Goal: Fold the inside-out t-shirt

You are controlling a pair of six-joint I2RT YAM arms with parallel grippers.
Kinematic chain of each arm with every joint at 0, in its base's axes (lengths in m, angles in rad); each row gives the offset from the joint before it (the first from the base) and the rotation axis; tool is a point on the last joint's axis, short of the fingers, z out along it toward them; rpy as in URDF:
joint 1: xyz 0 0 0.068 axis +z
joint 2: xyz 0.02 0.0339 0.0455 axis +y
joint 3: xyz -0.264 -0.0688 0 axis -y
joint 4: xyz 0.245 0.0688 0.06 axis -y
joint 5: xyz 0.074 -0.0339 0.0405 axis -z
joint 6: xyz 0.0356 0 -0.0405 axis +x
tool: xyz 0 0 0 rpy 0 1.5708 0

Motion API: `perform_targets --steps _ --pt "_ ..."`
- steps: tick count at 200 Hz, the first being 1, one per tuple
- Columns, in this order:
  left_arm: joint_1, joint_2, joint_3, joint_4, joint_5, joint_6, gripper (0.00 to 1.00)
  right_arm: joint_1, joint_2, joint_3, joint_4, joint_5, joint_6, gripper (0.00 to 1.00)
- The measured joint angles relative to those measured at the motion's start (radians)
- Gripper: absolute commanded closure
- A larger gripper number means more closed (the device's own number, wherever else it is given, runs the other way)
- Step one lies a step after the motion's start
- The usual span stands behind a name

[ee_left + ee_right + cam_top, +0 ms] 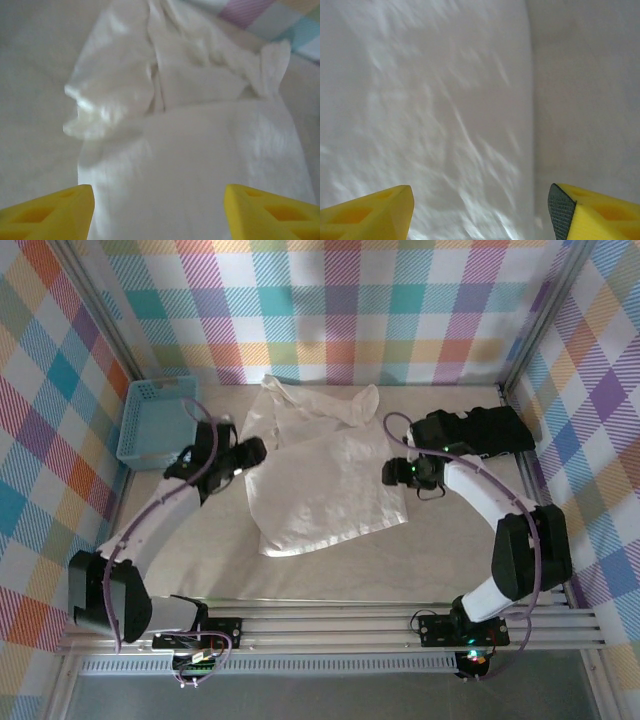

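Pale tabletop (200,560) fenced by bright checked walls (340,310) carries the scene. From the left wrist, the left gripper (159,202) has its yellow fingers (55,212) spread wide, with nothing between them but cloth lying below. That cloth is the inside-out t-shirt (200,155). It is smooth under the fingertips, then bunches further ahead into crumpled folds, with a rumpled lobe jutting out ahead of the left-hand finger. Bare table lies outside that finger, and a strip of checked wall shows far ahead on the other side.

The right gripper (480,205) is equally wide and empty. In its wrist view one finger is plain yellow and the other shows a dark ribbed pad (561,210). Flat white shirt lies beneath and ahead. Its straight edge runs forward nearer the padded finger, with bare table beyond it. Whether either gripper touches the cloth I cannot tell.

The overhead view adds the outline: the shirt lies between the two grippers, one at each side edge. A flat panel spreads toward the arm bases, and the rumpled part lies beyond the fingertips toward the back wall. Outward of the left arm, a blue basket (150,425) sits against the side wall.
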Motion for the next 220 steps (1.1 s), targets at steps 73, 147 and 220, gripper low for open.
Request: perform_targets --steps 73,147,220 --pt "-0.121 -0.192 -0.357 -0.127 0.025 -0.105 0.28 -0.019 0.18 -0.07 0.005 -0.027 0.048 0.84" --pt "-0.142 -0.254 -0.484 -0.159 0.134 -0.143 0.49 -0.076 0.037 -0.06 0.028 -0.103 0.055 1.0" --pt "-0.15 -0.128 -0.532 0.028 0.254 -0.145 0.56 -0.093 0.013 -0.05 0.035 -0.123 0.055 1.0"
